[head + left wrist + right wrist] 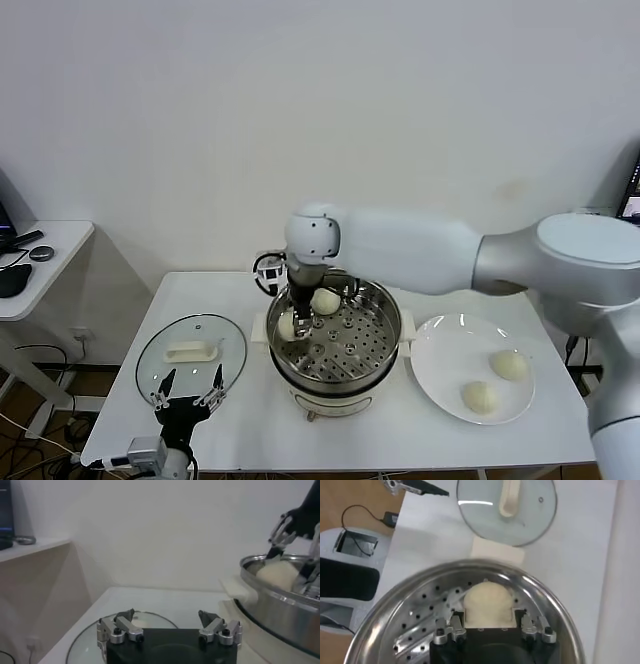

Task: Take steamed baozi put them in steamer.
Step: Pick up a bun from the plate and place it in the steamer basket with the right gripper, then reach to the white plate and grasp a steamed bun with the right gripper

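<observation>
On a white table [250,420], the robot's left gripper [187,390] hangs parked near the front edge, its black fingers spread wide and holding nothing, just beside a round glass lid [191,349] with a cream handle that lies flat at the table's left. At centre stands the steamer [335,345], a large shiny stainless-steel pot with a perforated tray and a cream-white base. The right arm reaches across into it, and the right gripper [297,322] is low at the tray's left side, closed around one smooth cream-white steamed bun [488,603], which sits between its jaws and looks to be at or just above the perforated metal. A second bun [325,300] rests on the tray just behind it. To the right, two more buns [509,364] [481,397] wait on a flat white plate [440,350], well apart from the left gripper, so the right arm appears far better placed to fetch them. Letting go of the held bun looks to be the step in hand. No brand, label or writing can be read anywhere.
</observation>
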Controlling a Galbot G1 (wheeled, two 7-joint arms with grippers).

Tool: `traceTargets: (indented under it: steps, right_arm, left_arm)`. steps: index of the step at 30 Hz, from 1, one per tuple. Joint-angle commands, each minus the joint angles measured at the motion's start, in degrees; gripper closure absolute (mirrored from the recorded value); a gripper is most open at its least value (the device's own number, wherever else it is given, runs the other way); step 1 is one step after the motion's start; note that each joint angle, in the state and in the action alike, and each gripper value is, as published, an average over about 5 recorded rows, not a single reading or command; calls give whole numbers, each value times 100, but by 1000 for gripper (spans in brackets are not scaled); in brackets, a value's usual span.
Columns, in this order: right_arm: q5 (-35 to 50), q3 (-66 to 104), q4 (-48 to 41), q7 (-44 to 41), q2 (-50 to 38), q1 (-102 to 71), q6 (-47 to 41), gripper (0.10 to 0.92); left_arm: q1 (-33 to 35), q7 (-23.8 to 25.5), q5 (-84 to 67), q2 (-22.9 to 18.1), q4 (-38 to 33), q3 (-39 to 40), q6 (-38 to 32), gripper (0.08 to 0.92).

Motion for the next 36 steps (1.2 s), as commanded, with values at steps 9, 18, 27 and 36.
traceTargets:
  steps: [9,18,27,36]
  right_arm:
    - [-118,-57,-148,228,235,-237,-76,400]
    - [-69,453,827,31,-1037,578,-63,208]
    - [-173,869,1684,-761,-3105,1748,553,203]
    - [-1192,566,2477,-1360,-5213,1362,1220,203]
  left_arm:
    - [-40,28,-21,-44,11,18,37,177]
    - [7,54,-14,-92,15,20,80,177]
    - [143,79,-1,-98,-80,-13,139,177]
    - [337,58,27,-48,-65,-19,126,177]
